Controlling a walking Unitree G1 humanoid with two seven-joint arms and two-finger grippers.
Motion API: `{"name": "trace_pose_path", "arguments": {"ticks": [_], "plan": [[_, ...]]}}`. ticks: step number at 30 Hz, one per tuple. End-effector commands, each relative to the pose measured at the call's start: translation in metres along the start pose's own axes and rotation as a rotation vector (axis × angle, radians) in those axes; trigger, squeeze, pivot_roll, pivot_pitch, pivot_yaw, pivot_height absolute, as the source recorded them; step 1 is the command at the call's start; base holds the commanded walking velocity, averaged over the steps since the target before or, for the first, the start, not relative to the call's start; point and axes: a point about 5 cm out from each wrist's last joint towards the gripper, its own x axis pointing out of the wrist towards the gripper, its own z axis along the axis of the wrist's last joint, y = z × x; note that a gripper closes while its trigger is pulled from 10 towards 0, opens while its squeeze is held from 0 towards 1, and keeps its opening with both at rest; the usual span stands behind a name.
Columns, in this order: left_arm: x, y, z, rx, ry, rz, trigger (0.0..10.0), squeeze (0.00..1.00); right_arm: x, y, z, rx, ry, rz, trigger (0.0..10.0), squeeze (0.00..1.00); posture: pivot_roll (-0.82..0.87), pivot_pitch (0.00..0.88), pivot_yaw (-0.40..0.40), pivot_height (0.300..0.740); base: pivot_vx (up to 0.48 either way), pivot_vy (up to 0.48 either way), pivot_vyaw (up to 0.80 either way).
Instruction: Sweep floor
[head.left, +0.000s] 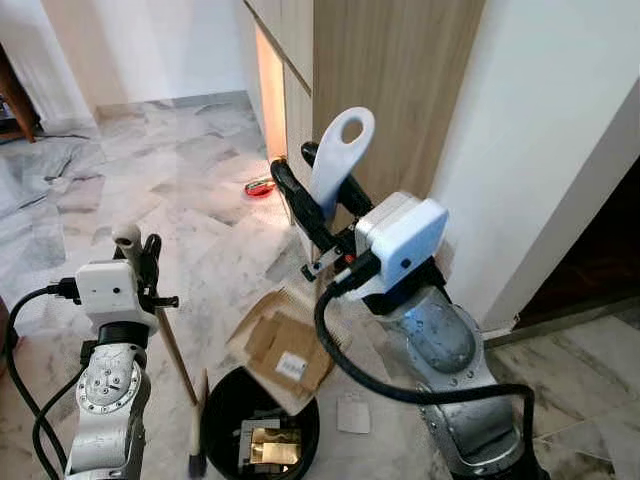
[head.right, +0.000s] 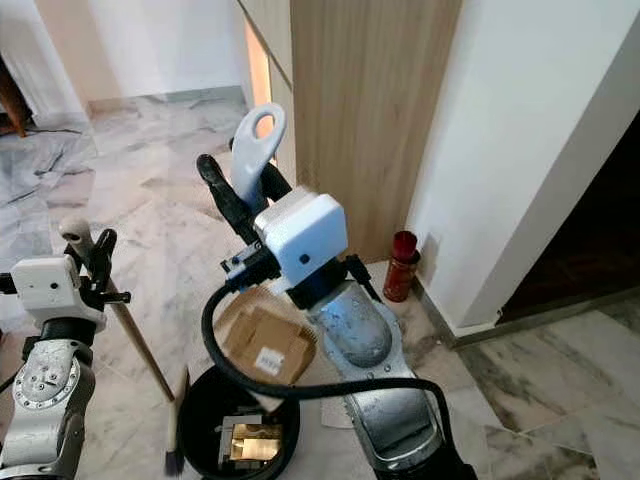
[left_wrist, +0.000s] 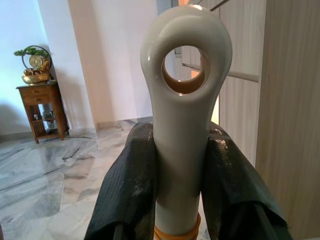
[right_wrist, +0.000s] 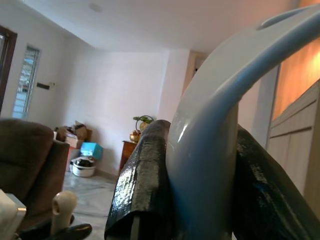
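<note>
My left gripper (head.left: 138, 248) is shut on the cream, holed cap of a wooden broom stick (head.left: 172, 340). The stick slants down to a brush head (head.left: 197, 440) on the marble floor. In the left wrist view that cap (left_wrist: 182, 115) sits tight between the two black fingers. Higher and further forward, my right gripper (head.left: 322, 195) is shut on the pale looped handle (head.left: 335, 160) of a dustpan. The same handle (right_wrist: 210, 150) is clamped in the right wrist view. A black bin (head.left: 215, 400) rests on the floor between my arms, holding a gold-coloured scrap and other bits.
Flattened cardboard pieces (head.left: 285, 345) lie on the dustpan, and a white paper scrap (head.left: 353, 412) lies beside it. A wooden cabinet (head.left: 390, 90) and a white wall (head.left: 540, 150) stand close on the right, with a red can (head.right: 402, 265) at their foot. A small red object (head.left: 260, 187) lies near the cabinet.
</note>
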Motion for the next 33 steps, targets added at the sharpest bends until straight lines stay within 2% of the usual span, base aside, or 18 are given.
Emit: {"name": "trace_pose_path", "arguments": {"ticks": [1,7,13,15,16,18,23,30,33], "plan": [[0.0061,0.001,0.0088,0.012,-0.052,-0.002,10.0,0.0,0.0037,-0.0053,0.0133,-0.008,-0.067,-0.025,10.0,0.0,0.1,0.0,0.014,0.74,0.0,0.0,0.0],[0.0065,0.0008,0.0089,0.012,-0.056,-0.005,10.0,0.0,0.0036,-0.008,0.0169,-0.067,-0.088,-0.035,10.0,0.0,0.1,0.0,0.015,0.74,0.0,0.0,0.0],[0.0066,0.001,0.0091,0.01,-0.057,-0.009,10.0,0.0,0.0044,-0.0111,0.0179,-0.07,-0.1,-0.062,10.0,0.0,0.11,0.0,0.015,0.74,0.0,0.0,0.0],[0.0069,0.0014,0.0093,0.01,-0.058,-0.009,10.0,0.0,0.0051,-0.0097,0.0164,-0.052,-0.087,-0.049,10.0,0.0,0.11,0.0,0.016,0.74,0.0,0.0,0.0],[0.007,0.0006,0.0093,0.01,-0.058,-0.01,10.0,0.0,0.0051,-0.0088,0.0132,0.061,-0.066,-0.066,10.0,0.0,0.11,0.0,0.015,0.74,0.0,0.0,0.0],[0.0072,0.0002,0.0095,0.009,-0.059,-0.011,10.0,0.0,0.0055,-0.0091,0.013,0.091,-0.064,-0.075,10.0,0.0,0.11,0.0,0.015,0.74,0.0,0.0,0.0],[0.0073,-0.0001,0.0098,0.005,-0.061,-0.008,10.0,0.0,0.0051,-0.0134,0.0165,-0.031,-0.091,-0.069,10.0,0.0,0.11,0.0,0.015,0.74,0.0,0.0,0.0],[0.0072,0.0,0.0101,0.004,-0.062,-0.007,10.0,0.0,0.0052,-0.0128,0.0183,-0.062,-0.107,-0.072,10.0,0.0,0.11,0.0,0.012,0.74,0.0,0.0,0.0],[0.0074,-0.0005,0.0101,0.002,-0.063,-0.007,10.0,0.0,0.0056,-0.0114,0.0164,-0.027,-0.086,-0.057,10.0,0.0,0.11,0.0,0.01,0.74,0.0,0.0,0.0]]}}
